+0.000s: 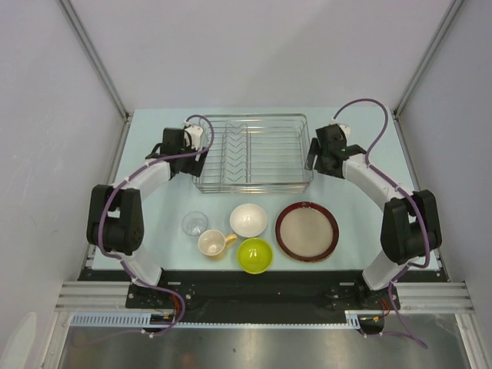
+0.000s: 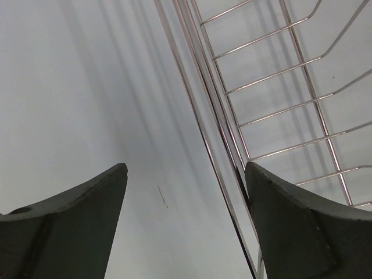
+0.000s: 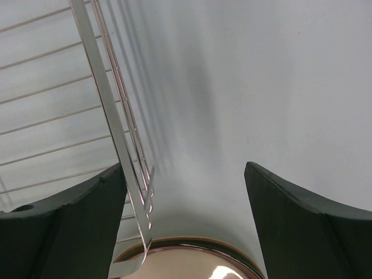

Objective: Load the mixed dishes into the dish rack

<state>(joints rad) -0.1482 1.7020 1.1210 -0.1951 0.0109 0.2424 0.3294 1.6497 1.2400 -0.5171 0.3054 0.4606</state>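
The dish rack, a silver wire basket, stands at the back middle of the table with nothing in it. My left gripper is open at its left side. In the left wrist view the rack's rim wire runs between the fingers of this gripper, close to the right one. My right gripper is open at the rack's right side, and the rim lies along its left finger. In front of the rack sit a clear glass, a tan mug, a white bowl, a lime-green bowl and a dark-red-rimmed plate.
Grey walls close in the table on the left, right and back. Both arm bases are bolted at the near edge, with purple cables looping over the arms. The dishes sit in a cluster between the bases and the rack.
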